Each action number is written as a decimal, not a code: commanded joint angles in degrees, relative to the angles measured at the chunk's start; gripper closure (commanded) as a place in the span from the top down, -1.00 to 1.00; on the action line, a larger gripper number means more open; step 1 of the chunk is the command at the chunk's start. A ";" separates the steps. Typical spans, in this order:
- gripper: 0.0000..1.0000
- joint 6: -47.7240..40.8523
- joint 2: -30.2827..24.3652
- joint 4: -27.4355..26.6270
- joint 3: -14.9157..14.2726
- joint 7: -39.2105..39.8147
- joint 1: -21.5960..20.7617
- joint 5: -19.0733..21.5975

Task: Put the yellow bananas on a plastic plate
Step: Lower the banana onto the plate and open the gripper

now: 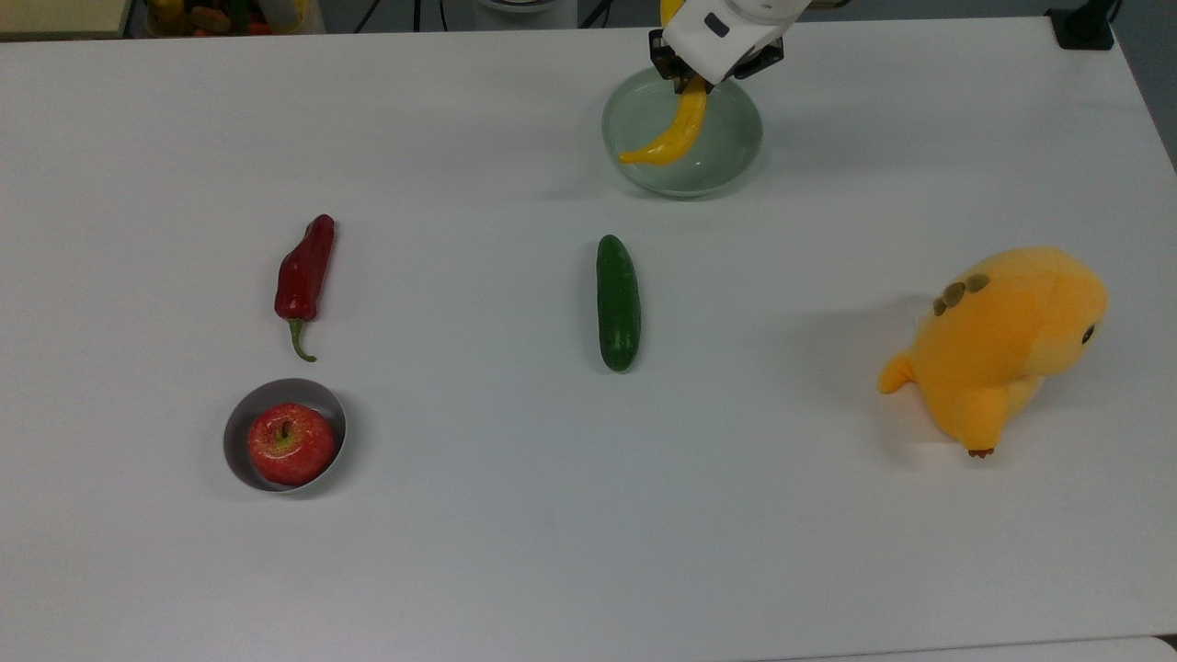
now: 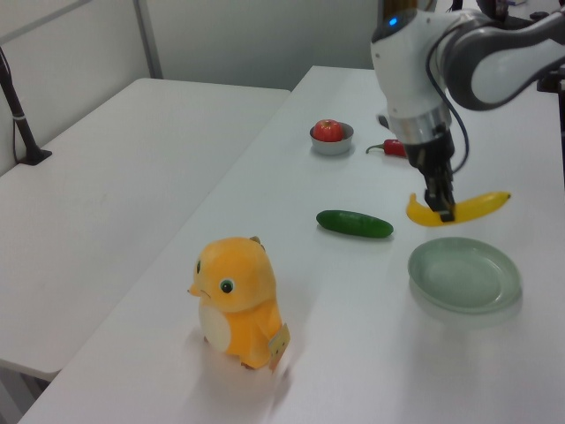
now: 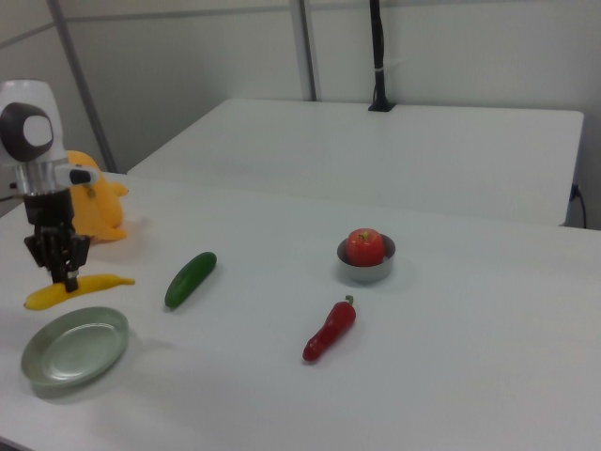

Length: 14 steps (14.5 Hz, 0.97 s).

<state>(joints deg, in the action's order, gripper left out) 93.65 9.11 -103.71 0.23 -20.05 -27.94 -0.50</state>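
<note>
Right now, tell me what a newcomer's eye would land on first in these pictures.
The yellow banana, pinched in the gripper and held in the air above the mint-green plate, draws the eye first. Next comes the bulky orange plush toy at the top view's right. Then the red apple in its small grey bowl, at the top view's lower left.
</note>
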 commanded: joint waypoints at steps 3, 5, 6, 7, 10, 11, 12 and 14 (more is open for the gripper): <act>-0.98 7.13 -2.34 -9.39 -0.14 0.02 -3.52 0.76; -0.98 9.44 -2.25 -11.07 -0.14 -0.51 -3.88 0.76; -0.98 9.70 -2.16 -11.60 -0.14 -0.51 -3.97 0.67; -0.98 10.05 -2.16 -11.77 -0.14 -0.51 -3.97 0.67; -0.97 12.07 -1.46 -12.57 -0.14 -0.60 -4.05 0.67; -0.87 13.12 -1.03 -12.57 -0.14 -0.69 -4.23 0.67; -0.83 13.31 -0.67 -12.48 -0.14 -1.21 -4.32 0.59; -0.41 14.01 -0.32 -12.39 -0.14 -1.39 -5.10 0.50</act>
<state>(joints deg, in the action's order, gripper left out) 105.31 9.31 -114.80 0.39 -20.42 -31.62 -0.50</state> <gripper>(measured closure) 0.722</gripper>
